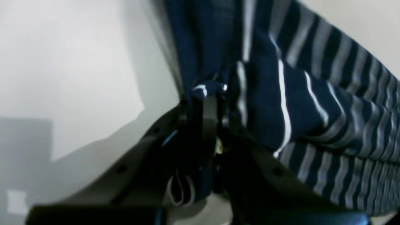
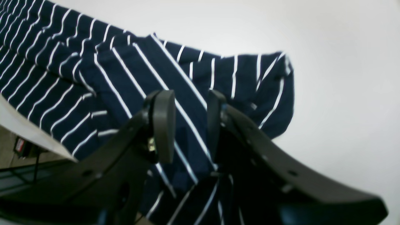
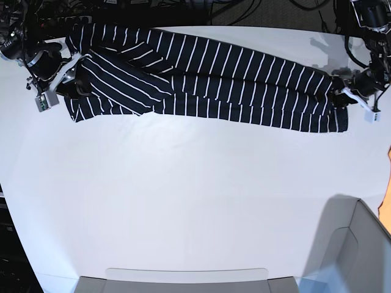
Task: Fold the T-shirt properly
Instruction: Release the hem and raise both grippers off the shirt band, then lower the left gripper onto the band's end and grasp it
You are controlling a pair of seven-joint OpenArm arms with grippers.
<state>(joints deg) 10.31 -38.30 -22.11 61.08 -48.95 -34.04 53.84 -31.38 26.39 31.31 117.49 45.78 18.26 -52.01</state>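
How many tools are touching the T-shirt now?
1: the left tool pinches the T-shirt at its right end in the base view; the right tool hovers open above fabric at the opposite end.

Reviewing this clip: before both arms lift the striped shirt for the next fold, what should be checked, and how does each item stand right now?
1. left gripper shut on the T-shirt edge: ok, fabric is pinched between its jaws.
2. right gripper closed on cloth: not ok, its jaws stand apart over the fabric.
3. Shirt stretched long between the arms: ok.
4. Shirt fully on the table: cannot tell; the far edge looks close.
5. Fabric smooth at the right gripper's end: not ok, it is bunched and overlapped.
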